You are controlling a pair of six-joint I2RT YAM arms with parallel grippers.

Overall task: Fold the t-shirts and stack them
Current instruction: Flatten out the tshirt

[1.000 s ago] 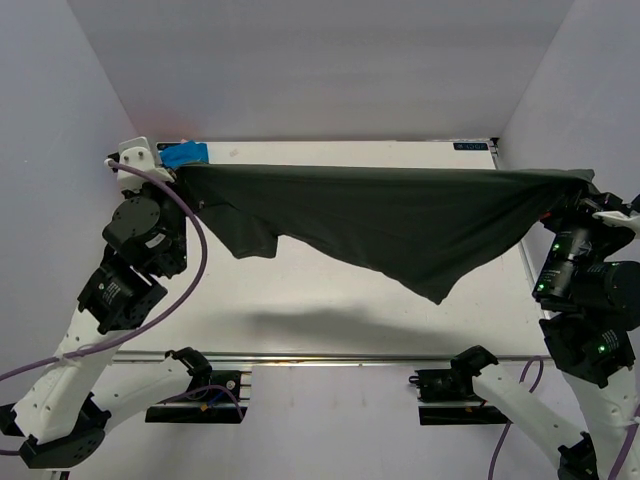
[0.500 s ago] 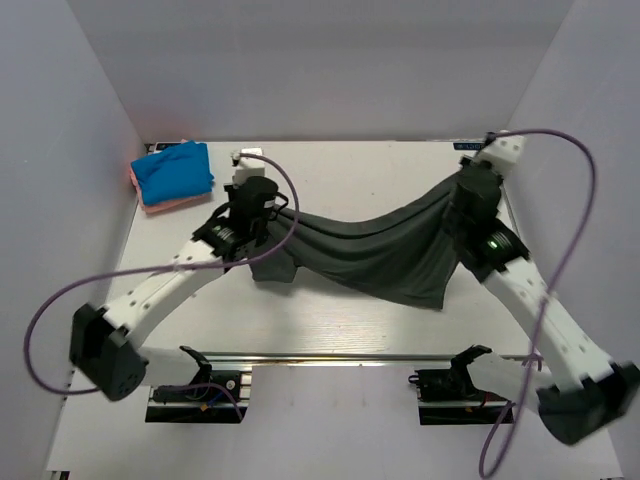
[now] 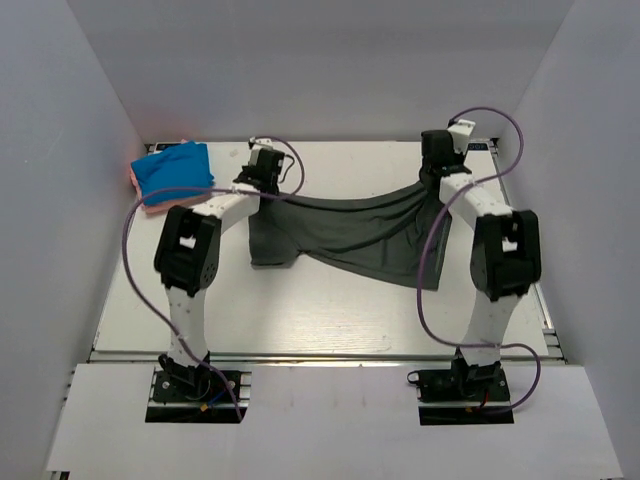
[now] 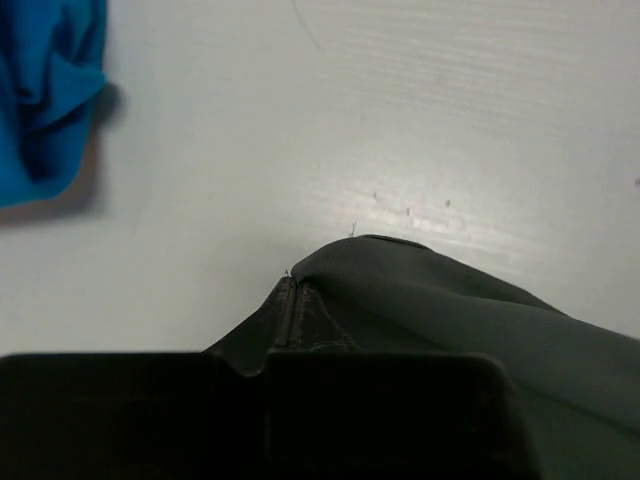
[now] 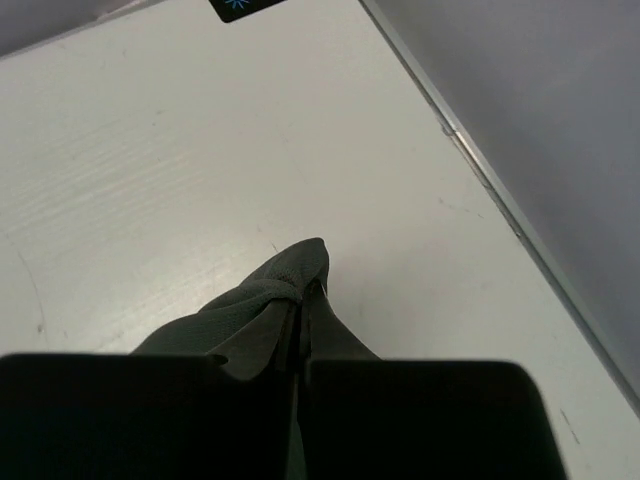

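We see the white table (image 3: 330,310) spanning the cell, and across its far half the large dark grey-green t-shirt (image 3: 350,235) hangs between the two arms. Its upper edge sags in the middle, and its lower part lies in loose folds on the surface, with a tail reaching nearest on the right side. The left arm (image 3: 190,250) rises from its base at the near edge and reaches far to the shirt's left end. The right arm (image 3: 500,250) does the same at the shirt's right end, close to the far right corner. At the far left corner, well apart from the dark shirt, we find the folded bright blue t-shirt (image 3: 172,172) lying on top of the salmon-pink t-shirt (image 3: 133,175), of which only a thin edge shows. In its wrist view the left gripper (image 4: 265,358) has its fingers (image 4: 400,400) pressed fully together, pinching a seamed corner of the dark cloth. The right gripper (image 5: 300,362) likewise has its fingers (image 5: 420,410) clamped tight on a bunched point of the same shirt, just above the table.
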